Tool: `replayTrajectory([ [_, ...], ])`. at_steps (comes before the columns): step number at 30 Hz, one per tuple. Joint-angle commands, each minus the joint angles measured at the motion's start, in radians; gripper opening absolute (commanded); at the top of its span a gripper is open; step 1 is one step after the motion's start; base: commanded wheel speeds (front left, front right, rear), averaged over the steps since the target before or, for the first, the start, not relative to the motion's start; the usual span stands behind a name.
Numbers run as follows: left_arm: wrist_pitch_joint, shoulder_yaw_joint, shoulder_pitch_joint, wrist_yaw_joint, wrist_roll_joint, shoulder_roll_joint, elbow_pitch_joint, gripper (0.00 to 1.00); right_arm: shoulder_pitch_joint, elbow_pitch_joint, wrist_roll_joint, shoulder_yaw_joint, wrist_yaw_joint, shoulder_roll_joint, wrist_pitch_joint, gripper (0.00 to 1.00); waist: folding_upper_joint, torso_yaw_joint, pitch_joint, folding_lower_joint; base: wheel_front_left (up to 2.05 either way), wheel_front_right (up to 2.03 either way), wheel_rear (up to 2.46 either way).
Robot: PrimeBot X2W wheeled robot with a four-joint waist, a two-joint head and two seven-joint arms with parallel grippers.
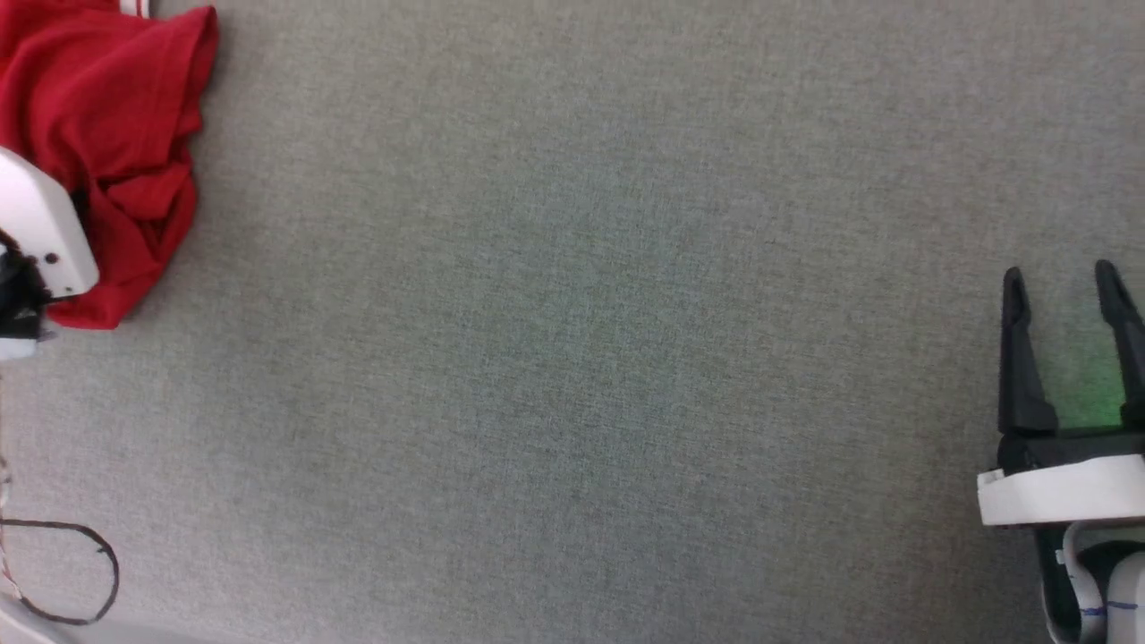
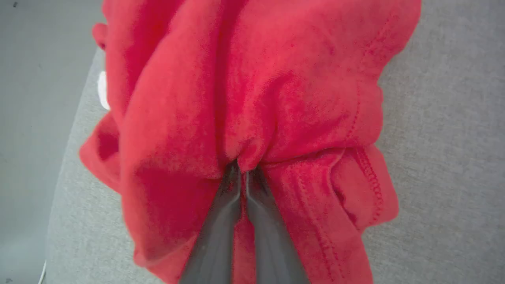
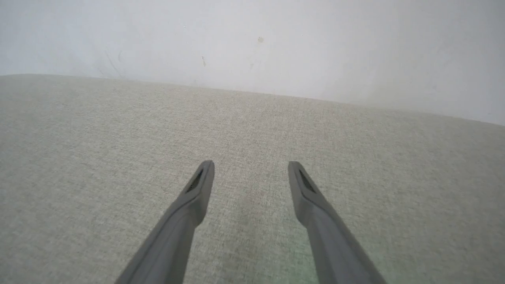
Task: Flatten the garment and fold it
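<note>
The garment point(image 1: 107, 134) is a crumpled red heap at the far left of the grey fabric surface, with a bit of white trim at its top edge. In the left wrist view the garment point(image 2: 276, 90) bunches up around my left gripper point(image 2: 242, 167), whose two fingers are pressed together with a fold of red cloth pinched between them. A hemmed edge with stitching hangs to the right of the fingers. My right gripper point(image 1: 1060, 286) rests far away at the right side, open, and the same right gripper point(image 3: 250, 169) has only bare fabric between its fingers.
The grey fabric surface point(image 1: 581, 358) spreads wide between the two arms. A thin dark cable loop point(image 1: 80, 572) lies at the lower left. A pale wall point(image 3: 252, 39) rises beyond the surface's far edge. The surface's left edge point(image 2: 71, 134) drops off beside the garment.
</note>
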Motion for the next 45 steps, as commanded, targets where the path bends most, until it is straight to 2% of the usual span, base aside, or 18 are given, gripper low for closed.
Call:
replayTrajectory([
  [1, -0.011, -0.002, -0.002, -0.006, 0.007, 0.017, -0.002, 0.00, -0.015, 0.006, 0.007, 0.004, -0.001, 0.001, -0.009, 1.00, 0.0000, -0.010, -0.037, 0.0000, 0.00, 0.00, 0.00],
  [5, -0.062, -0.005, -0.005, -0.006, 0.023, 0.043, -0.022, 0.00, -0.013, 0.049, 0.030, 0.012, -0.001, 0.001, -0.036, 1.00, 0.0000, -0.024, -0.102, 0.0000, 0.00, 0.00, 0.00],
  [16, -0.161, -0.032, -0.075, -0.006, 0.066, 0.069, -0.151, 0.00, 0.020, 0.169, 0.104, 0.023, -0.001, 0.001, -0.100, 1.00, 0.0000, -0.051, -0.288, 0.0000, 0.00, 0.00, 0.00],
  [22, -0.164, -0.092, -0.134, -0.006, 0.088, 0.048, -0.254, 0.00, 0.043, 0.218, 0.139, 0.026, -0.001, 0.001, -0.120, 1.00, 0.0000, -0.073, -0.386, 0.0000, 0.00, 0.00, 0.00],
  [30, -0.123, -0.179, -0.199, -0.005, 0.075, -0.032, -0.401, 0.00, 0.076, 0.234, 0.169, 0.000, -0.001, 0.001, -0.127, 1.00, 0.0000, -0.119, -0.483, 0.0000, 0.00, 0.00, 0.00],
  [34, -0.104, -0.194, -0.217, 0.016, 0.054, -0.095, -0.465, 0.00, 0.090, 0.222, 0.179, -0.015, -0.001, 0.001, -0.127, 1.00, 0.0000, -0.151, -0.510, 0.0000, 0.00, 0.00, 0.00],
  [40, -0.069, -0.221, -0.222, 0.051, 0.012, -0.200, -0.566, 0.00, 0.101, 0.203, 0.189, -0.032, -0.001, 0.001, -0.128, 1.00, 0.0000, -0.207, -0.521, 0.0000, 0.00, 0.00, 0.00],
  [45, -0.060, -0.256, -0.195, 0.062, -0.016, -0.272, -0.638, 0.00, 0.097, 0.179, 0.187, -0.051, -0.001, 0.001, -0.128, 1.00, 0.0000, -0.257, -0.506, 0.0000, 0.00, 0.00, 0.00],
])
